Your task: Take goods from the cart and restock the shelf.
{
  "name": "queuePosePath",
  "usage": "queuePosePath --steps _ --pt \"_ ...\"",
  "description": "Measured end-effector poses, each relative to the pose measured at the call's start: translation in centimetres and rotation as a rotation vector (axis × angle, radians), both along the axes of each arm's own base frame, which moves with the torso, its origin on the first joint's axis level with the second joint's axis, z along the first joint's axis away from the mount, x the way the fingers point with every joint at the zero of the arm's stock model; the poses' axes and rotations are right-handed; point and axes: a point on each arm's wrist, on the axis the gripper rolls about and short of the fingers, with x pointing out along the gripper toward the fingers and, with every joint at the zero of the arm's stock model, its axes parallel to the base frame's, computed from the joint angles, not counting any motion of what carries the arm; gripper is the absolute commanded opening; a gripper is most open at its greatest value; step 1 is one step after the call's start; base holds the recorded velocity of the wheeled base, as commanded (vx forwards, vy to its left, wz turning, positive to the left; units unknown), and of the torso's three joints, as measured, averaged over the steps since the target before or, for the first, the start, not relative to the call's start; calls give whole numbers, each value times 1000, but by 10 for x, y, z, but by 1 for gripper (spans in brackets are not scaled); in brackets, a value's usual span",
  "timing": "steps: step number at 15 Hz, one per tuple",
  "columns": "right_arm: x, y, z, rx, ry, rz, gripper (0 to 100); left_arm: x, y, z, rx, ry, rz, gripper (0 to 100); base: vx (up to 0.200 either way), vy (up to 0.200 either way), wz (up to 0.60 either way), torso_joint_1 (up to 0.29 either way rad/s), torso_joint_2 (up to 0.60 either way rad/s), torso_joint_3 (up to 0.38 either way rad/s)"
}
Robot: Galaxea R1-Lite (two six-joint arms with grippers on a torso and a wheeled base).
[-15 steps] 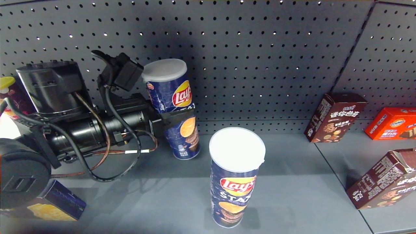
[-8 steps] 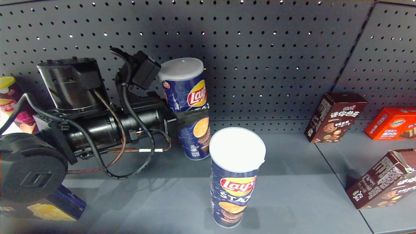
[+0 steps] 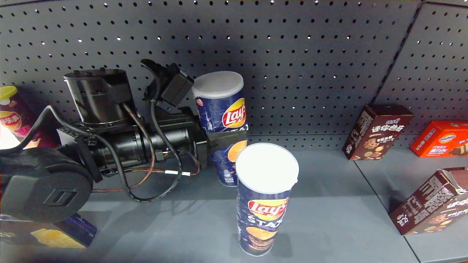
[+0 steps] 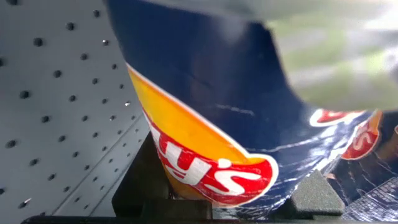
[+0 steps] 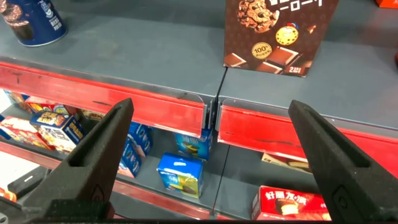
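- The left claw (image 3: 227, 137), clamped on the blue cardboard crisp tube with a white plastic lid (image 3: 221, 106), travels rightward along the grey metal shelf (image 3: 329, 219).
- The held tube now stands just behind the matching blue crisp tube at the front (image 3: 266, 199), its base partly hidden by that lid; a second ago they were clearly apart.
- The purple crisp tube with a yellow lid (image 3: 11, 117) at far left shows more as the arm passes.

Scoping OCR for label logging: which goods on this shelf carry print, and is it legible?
Front dark-blue cylindrical chip can, white lid: logo and word beneath, legible.
Rear dark-blue chip can: logo legible, lower print too small.
Upright brown cardboard box: large white characters legible, small print blurred.
Orange cardboard box: too small.
Tilted brown cardboard box: fine print, unreadable.
Purple can, yellow lid: partly hidden.
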Motion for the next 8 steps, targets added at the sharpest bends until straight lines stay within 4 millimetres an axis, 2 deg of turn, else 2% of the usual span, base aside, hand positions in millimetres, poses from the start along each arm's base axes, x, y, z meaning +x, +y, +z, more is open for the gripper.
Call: queuePosePath --steps 8 --pt "0 0 0 0 0 0 100 22 -14 -16 52 -32 -19 0 0 0 0 0 0 0"
